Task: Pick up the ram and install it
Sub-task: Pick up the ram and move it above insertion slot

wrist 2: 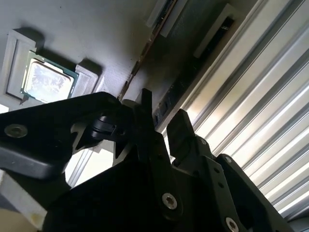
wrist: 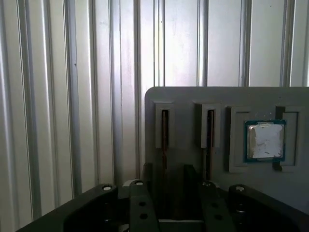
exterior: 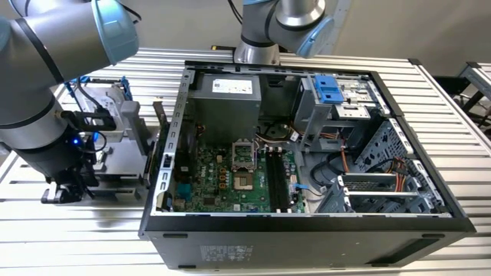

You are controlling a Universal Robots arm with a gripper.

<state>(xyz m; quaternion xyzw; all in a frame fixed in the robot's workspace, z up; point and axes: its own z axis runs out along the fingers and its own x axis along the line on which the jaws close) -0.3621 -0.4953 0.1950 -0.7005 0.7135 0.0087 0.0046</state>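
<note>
gripper [exterior: 61, 192] is down at the plate [wrist: 193, 99], on the plate's side away from the case [exterior: 307, 227].

room: bare slatted table [wrist: 72, 96] runs past the plate's rounded corner and its far edge. on the plate it's tighter. two slots sit side by side, each with a stick standing on edge. the cpu [wrist: 264, 140] sits in its pocket just past the second slot. the ram [wrist: 165, 130] is the stick in the slot nearest the plate's corner, seated there. the other stick [wrist: 210, 130] is one slot over, toward the cpu.

views: the first wrist view looks flat along the plate. there the ram's line runs down into the gap between the fingers [wrist: 147, 174], and the other stick lines up outside that gap. the second wrist view is low and oblique. it shows the ram as a thin brown edge climbing away from the fingertips, cpu to one side, table slats beyond the plate's edge. the exterior view adds the arm [exterior: 38, 86] hunched low over the plate, and the open case just beside the plate with the board [exterior: 230, 178] showing.

fingers: parted, with a narrow gap clearly wider than the stick is thick. they straddle the ram's near end. can't tell if either pad touches it.
</note>
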